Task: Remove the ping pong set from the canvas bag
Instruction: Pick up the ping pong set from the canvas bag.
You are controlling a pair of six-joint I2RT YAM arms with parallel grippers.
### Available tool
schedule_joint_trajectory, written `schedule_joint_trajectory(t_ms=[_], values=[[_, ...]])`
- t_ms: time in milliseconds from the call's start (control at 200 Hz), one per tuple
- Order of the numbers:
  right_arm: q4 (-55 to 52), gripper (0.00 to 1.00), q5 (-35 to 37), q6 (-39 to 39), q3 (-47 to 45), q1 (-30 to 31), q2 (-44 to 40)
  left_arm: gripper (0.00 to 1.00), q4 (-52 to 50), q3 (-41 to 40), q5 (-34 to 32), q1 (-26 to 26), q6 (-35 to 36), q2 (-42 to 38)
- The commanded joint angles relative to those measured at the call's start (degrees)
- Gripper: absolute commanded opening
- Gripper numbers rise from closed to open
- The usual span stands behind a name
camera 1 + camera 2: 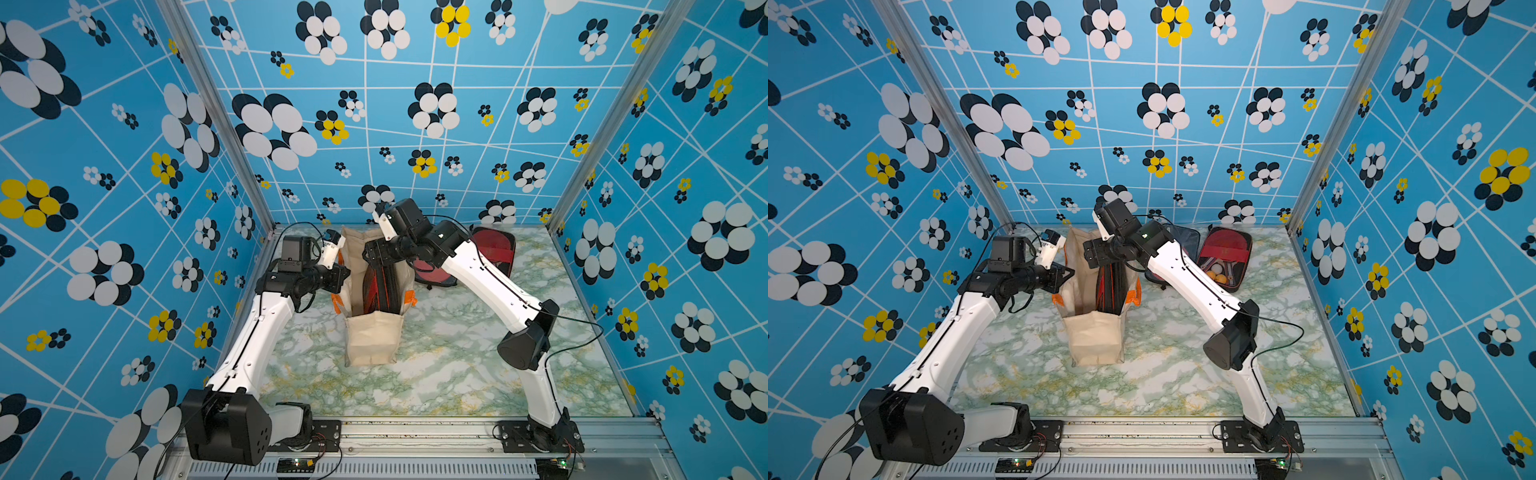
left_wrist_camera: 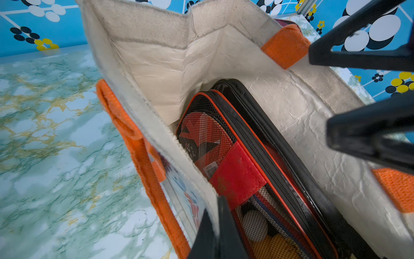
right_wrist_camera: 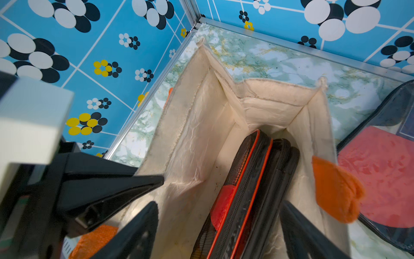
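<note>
Jaws of the right gripper (image 3: 218, 204) are seen spread wide and empty, poised over the open mouth of the canvas bag (image 1: 372, 340), one to each side of the ping pong set (image 3: 246, 179) directly beneath them; no contact is made yet. Jaws of the left gripper (image 2: 216, 215) are closed on the rim of the bag's side wall nearest that arm, just beside an orange handle (image 2: 139, 148), so the mouth is judged to be braced open. Set is stood on edge inside the bag, below rim level, leaned toward the wall farther from the left jaws. It is read as a flat zippered case: black mesh face, orange piping, a red strap (image 2: 237, 177) across it, with a paddle (image 2: 201, 130) and balls (image 2: 255, 224) noted through the mesh. A second black zippered layer (image 3: 284, 161) is pressed against it on the side away from the left jaws; whether it is the same case folded or another cannot be told. Handling is judged light, semi-stiff at the zipped rim, soft on the mesh face, with loose contents likely to shift. Best hold is judged to be across the thin upper edge, on the piped rim, not on the mesh. Cloth walls look limp and may be dragged up with the case unless pinned. The far orange handle (image 3: 336, 190), just beside the right jaws, could be snagged. An opened red case (image 1: 1225, 257) is lying on the counter (image 1: 436, 374), well beyond the right jaws.
</note>
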Motion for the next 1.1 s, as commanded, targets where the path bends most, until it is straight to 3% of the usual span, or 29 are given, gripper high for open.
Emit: schedule_joint_trajectory(t_ms=[0, 610, 1094], values=[[-4.08, 0.87, 1.45, -0.28, 3.54, 0.52, 3.41, 0.00, -0.20, 0.15, -0.69, -0.43, 0.91, 0.18], [-6.29, 0.86, 2.04, 1.69, 7.54, 0.58, 12.46, 0.00, -0.07, 0.21, -1.05, -0.43, 1.00, 0.56], [-9.94, 0.85, 6.56, 2.19, 8.32, 0.59, 16.02, 0.00, -0.02, 0.14, -1.31, -0.43, 1.20, 0.87]])
